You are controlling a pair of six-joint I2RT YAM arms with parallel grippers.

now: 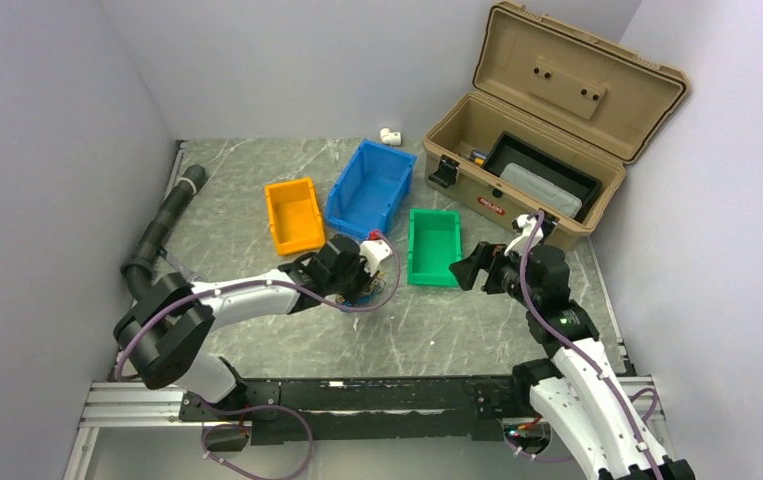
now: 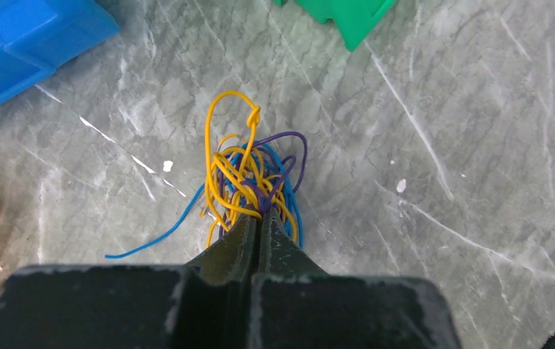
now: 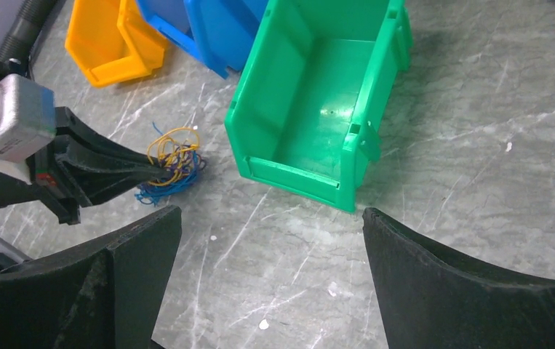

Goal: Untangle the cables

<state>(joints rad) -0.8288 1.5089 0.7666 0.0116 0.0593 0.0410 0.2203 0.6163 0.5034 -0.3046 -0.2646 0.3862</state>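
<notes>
Pinching tangled yellow, blue, purple cables (image 2: 251, 185), left hand (image 2: 258, 216) clamped on them, right hand (image 3: 270, 222) spread apart

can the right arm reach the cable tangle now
Probably yes: the right gripper is open, bare table lies between it and the cables; the green bin sits aside, the left gripper holds their far side.

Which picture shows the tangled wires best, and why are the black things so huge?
Left wrist view: the cables are sharp and evenly lit; the left fingers sit nearest the lens, so they look huge. Right wrist view: the right fingers loom large too, cables small. Top view: cables tiny, partly hidden by the left arm.
</notes>
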